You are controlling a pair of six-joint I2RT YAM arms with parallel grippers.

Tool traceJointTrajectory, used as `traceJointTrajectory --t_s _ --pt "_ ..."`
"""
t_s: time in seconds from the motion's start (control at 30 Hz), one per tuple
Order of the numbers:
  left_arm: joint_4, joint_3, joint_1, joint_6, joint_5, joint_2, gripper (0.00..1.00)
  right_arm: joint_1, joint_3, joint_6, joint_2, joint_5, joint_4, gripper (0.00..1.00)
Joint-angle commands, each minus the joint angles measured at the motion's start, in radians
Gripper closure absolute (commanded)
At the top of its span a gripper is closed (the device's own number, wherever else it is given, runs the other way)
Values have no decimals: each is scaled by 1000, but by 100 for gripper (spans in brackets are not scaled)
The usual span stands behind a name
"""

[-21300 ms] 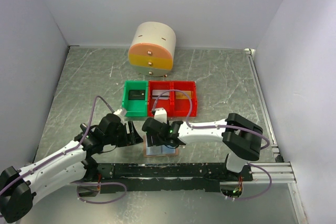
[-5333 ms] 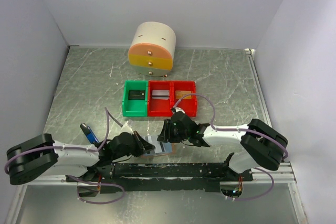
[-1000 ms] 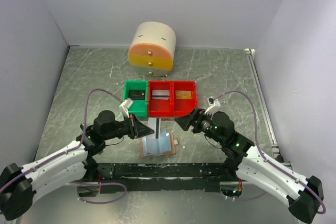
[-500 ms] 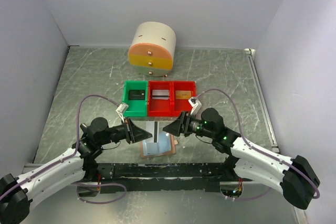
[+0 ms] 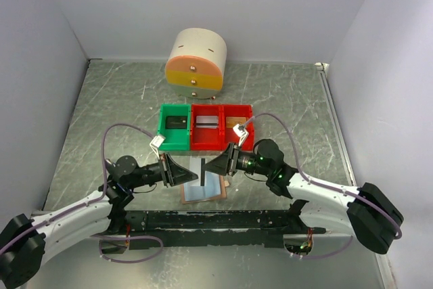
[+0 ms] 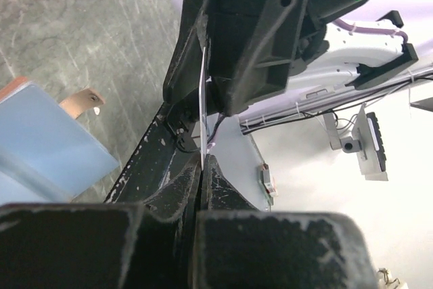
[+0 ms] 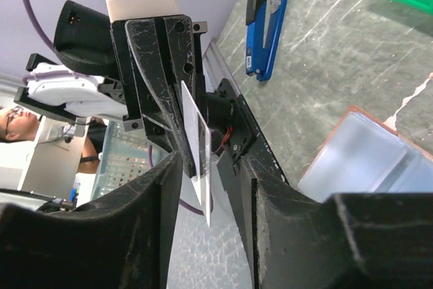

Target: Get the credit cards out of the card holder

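- Left gripper (image 5: pixel 195 171) pinches one credit card (image 5: pixel 203 170) high above the card holder (image 5: pixel 203 193).
- Right gripper (image 5: pixel 218 165) straddles it, jaws narrowly apart.
- Beyond the card holder: one green bin (image 5: pixel 162 141), two red bins (image 5: pixel 206 147), one drawer unit (image 5: pixel 196 64).
- Grey marbled bench (image 5: pixel 291 93), white walls (image 5: pixel 203 5).

Card holder (image 5: pixel 206 193) — tan leather-like rim, smooth pale-blue plastic pockets — table (image 5: pixel 291 99) marbled, faintly glossy

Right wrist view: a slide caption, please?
Left gripper holds a credit card edge-on inside the open right gripper; card holder at lower right.

Robotics lab: white enclosure walls (image 5: pixel 270 5), arm mounting rail (image 5: pixel 223 220).
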State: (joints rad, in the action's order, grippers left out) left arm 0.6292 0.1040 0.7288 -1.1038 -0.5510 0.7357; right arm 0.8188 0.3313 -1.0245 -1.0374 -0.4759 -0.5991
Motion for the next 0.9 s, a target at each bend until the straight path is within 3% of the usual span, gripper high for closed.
traceJointTrajectory --t_s 0.0,0.23,0.33,0.43,0.53,0.7,0.8,0.87 --pt "207 -39 -6 -58 -42 9 93 8 -30 -54 -40 -34 -165 63" --pt "177 -48 -5 -57 -29 -25 91 9 -40 -75 -52 -64 -229 90" --pt "136 -43 -6 -52 -23 -42 80 10 -38 -75 -45 -62 -217 100" --pt "62 -34 -6 -40 -9 -67 69 9 -34 -58 -20 -33 -167 100" --pt "-22 -25 -5 -21 7 -109 66 9 -30 -41 6 -13 -124 100" --pt "-90 -17 -5 0 22 -147 77 9 -25 -40 13 -12 -109 100" --pt "-53 -19 -5 -1 8 -132 91 8 -25 -50 -6 -36 -137 99" --pt "-10 -27 -5 -11 -2 -116 93 10 -24 -53 -16 -49 -150 94"
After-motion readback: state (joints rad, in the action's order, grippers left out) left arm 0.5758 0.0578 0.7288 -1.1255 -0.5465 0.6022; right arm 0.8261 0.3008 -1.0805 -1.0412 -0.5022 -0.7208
